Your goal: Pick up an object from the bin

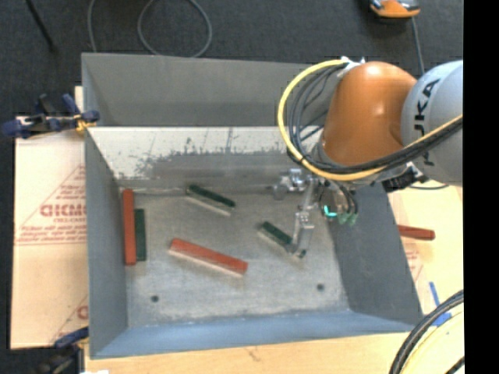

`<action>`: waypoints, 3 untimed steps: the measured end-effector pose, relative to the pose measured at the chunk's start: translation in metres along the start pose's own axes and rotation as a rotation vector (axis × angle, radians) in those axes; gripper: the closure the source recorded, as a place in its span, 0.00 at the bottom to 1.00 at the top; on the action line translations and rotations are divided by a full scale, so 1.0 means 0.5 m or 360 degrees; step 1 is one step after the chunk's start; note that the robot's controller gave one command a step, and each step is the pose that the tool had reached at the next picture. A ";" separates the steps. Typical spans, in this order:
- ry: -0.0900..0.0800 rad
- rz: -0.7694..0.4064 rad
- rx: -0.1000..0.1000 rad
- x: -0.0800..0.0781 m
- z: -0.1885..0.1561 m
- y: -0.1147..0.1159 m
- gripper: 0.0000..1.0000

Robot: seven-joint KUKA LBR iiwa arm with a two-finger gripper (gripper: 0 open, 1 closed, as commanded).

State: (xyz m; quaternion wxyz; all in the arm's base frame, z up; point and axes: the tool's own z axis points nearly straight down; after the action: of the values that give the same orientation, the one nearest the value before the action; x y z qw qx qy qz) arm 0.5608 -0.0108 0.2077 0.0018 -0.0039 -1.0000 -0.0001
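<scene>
While the arm (440, 111) reaches in from the right, its gripper (300, 244) sits just beside a small dark green block (273, 233) right of the bin's (105, 248) middle; whether it grips cannot be told.

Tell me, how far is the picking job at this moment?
Done: the gripper is down in the bin, beside the small green block. In hand: nothing seen held; whether it touches that block is unclear. Left: grasping and lifting; it lies on the bin floor.
</scene>
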 end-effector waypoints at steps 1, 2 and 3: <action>-0.0005 0.0169 0.0000 -0.034 0.282 -0.099 0.00; -0.0012 0.0168 0.0001 -0.038 0.279 -0.100 0.00; -0.0017 0.0168 0.0001 -0.041 0.277 -0.102 0.00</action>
State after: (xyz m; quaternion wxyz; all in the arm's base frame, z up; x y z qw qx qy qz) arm 0.5804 -0.0617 0.0693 -0.0035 -0.0566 -0.9984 0.0005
